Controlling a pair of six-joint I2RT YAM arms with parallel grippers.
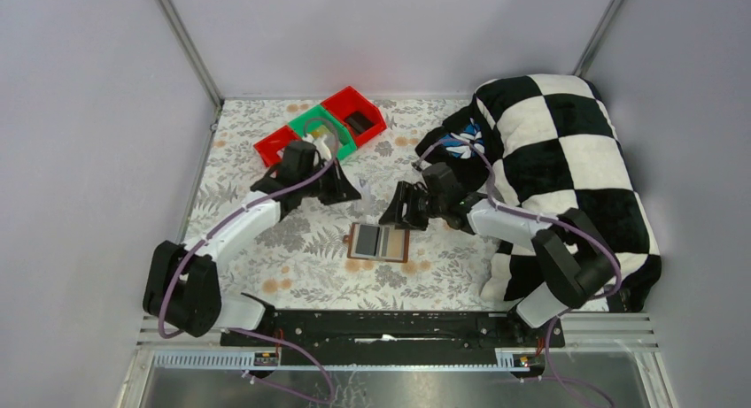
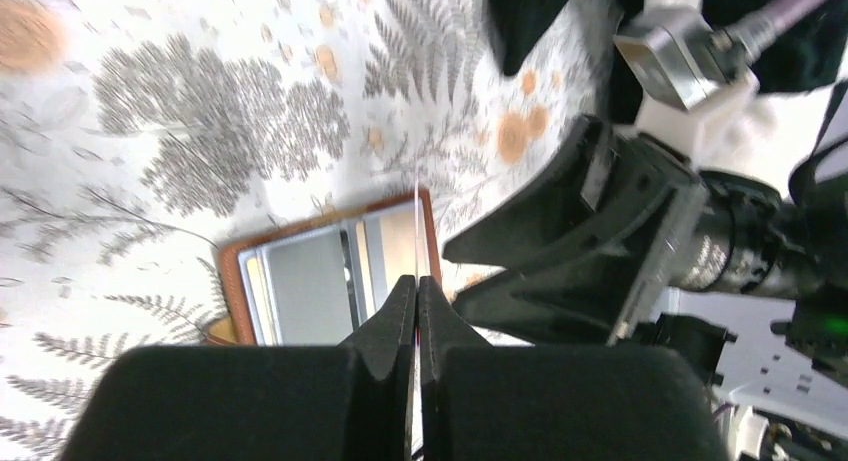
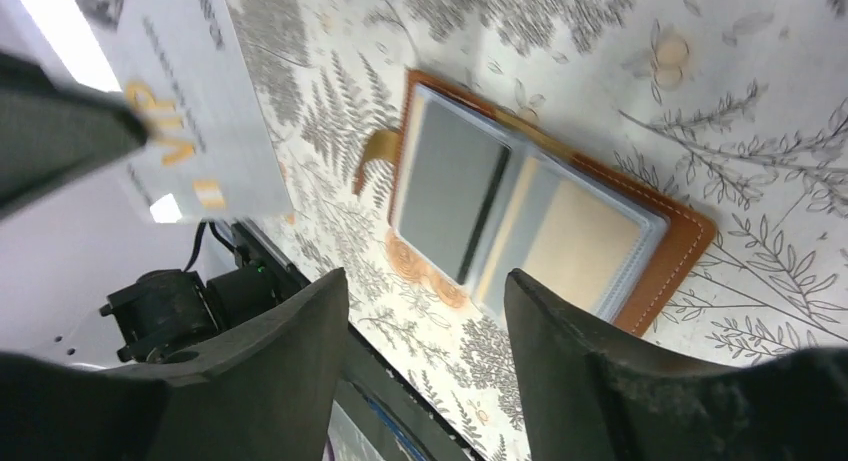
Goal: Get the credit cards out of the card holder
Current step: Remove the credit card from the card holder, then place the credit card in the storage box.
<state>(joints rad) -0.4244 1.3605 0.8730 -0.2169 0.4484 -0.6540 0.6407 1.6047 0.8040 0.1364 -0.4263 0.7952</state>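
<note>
Card holder [image 1: 379,242], open flat on the floral table [image 1: 292,268], pocket panels facing up. Lies near the middle, between the two arms, long axis running left to right in the top view, only slightly skewed. Sits just below and toward the arm bases from right gripper [image 1: 396,211]; nearer to that one than to left gripper [image 1: 347,191], off the holder's far left corner.

From the right wrist, shows both panels [image 3: 540,221] framed between widely parted fingers [image 3: 300,331]; nothing held, no contact with the leather.

Credit card [image 3: 190,101], pale with gold lettering, pinched in left gripper [image 2: 416,311], clamped tight on it. Appears edge-on in the left wrist view as a thin bright line [image 2: 416,231], up above the holder [image 2: 330,281] and clear of it.

Grey behind one clear sleeve, tan behind the other; no telling from that the count of cards left inside.

Probably calls for the wide right gripper, as the nearer and empty one, to come down and back toward the bases onto a panel edge.

Farther out, back left, three bins in a row: far red bin [image 1: 350,96], green bin [image 1: 310,120], near red bin [image 1: 274,147]. Something dark in the far red one, something pale at the green one, too small to name. On the right, checkered blanket [image 1: 558,160], partly beneath the right arm.
</note>
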